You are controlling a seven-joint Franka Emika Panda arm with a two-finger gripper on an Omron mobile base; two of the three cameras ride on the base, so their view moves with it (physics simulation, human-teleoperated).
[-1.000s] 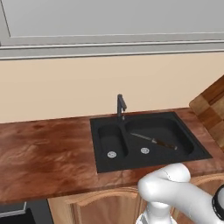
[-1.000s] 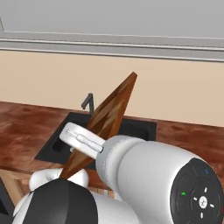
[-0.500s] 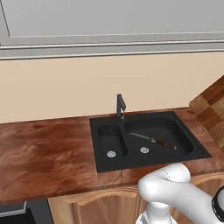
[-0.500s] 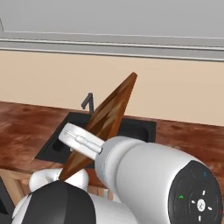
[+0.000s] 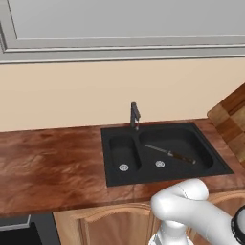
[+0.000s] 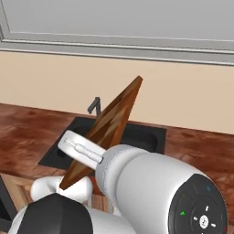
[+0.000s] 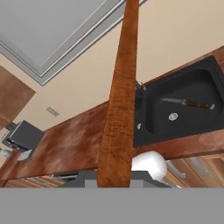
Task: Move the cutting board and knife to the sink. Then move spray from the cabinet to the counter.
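Observation:
My gripper (image 6: pixel 81 151) is shut on the checkered wooden cutting board (image 6: pixel 112 123), holding it edge-up and tilted in the air in front of the sink (image 6: pixel 146 132). A corner of the cutting board (image 5: pixel 232 119) shows at the right edge of the left base view. In the hand view the cutting board (image 7: pixel 120 109) rises edge-on from the bottom centre between the fingertips. The knife (image 5: pixel 170 153) lies flat in the larger basin of the black sink (image 5: pixel 165 174), handle to the right. The hand view has the knife (image 7: pixel 190 103) near the drain. The spray is out of view.
A slim dark faucet (image 5: pixel 135 115) stands behind the basins. Reddish-brown counter (image 5: pixel 52 162) stretches left of the sink. Grey wall cabinets (image 5: pixel 124 24) hang above, closed. A dark appliance (image 7: pixel 22 135) sits at the counter's far left end. Wooden cabinet doors run below.
The cutting board stays held at the same tilt and the knife has not moved. Only the arm's near joint and my base have shifted slightly.

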